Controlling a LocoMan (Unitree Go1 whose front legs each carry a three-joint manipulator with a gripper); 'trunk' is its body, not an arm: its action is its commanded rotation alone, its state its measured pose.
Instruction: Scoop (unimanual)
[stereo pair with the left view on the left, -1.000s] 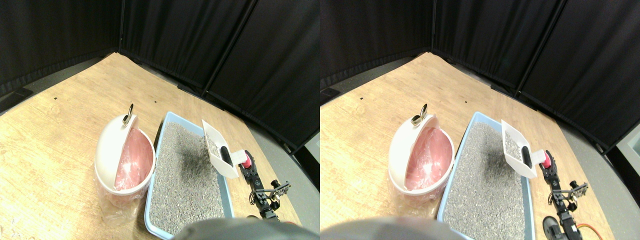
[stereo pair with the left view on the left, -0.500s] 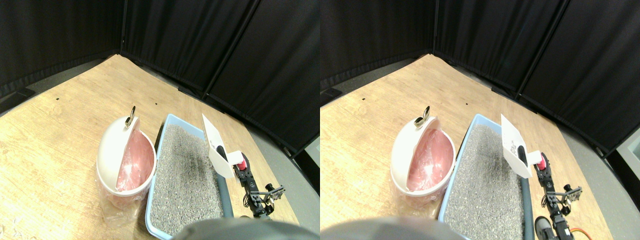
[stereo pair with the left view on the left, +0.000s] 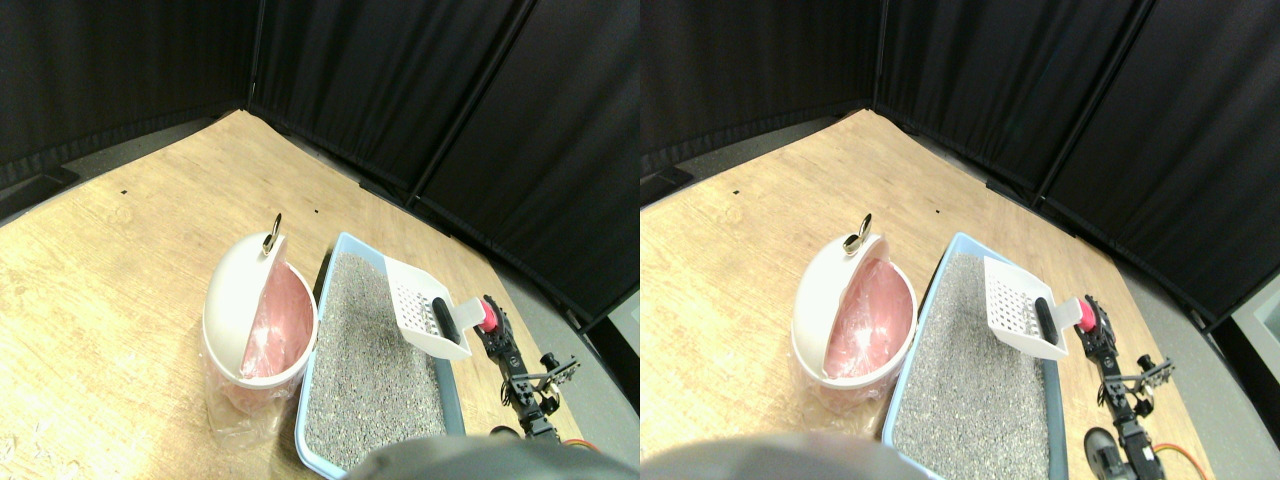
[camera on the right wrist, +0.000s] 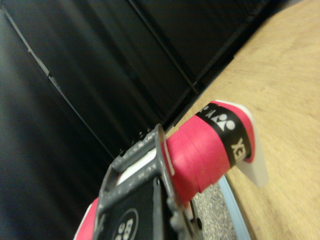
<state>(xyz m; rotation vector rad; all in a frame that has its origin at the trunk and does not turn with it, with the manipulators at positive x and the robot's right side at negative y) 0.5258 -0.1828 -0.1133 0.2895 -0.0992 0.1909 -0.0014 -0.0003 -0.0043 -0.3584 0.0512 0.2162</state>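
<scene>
A white slotted scoop hangs over the right side of a light-blue litter tray filled with grey litter. A dark elongated lump and a little litter lie in the scoop near its handle end. My right gripper is shut on the scoop's red-wrapped handle, just past the tray's right rim. In the wrist view the red handle runs alongside the dark jaw frame, above the litter.
A round white bin with a pink liner and a half-open lid stands against the tray's left side, on clear plastic. Both rest on a wooden table. Black curtains close off the back and right.
The scoop has swung from a steep, nearly upright tilt to a flatter pose with its slotted floor facing up, and sits a little lower and further left. The camera also shifted slightly.
</scene>
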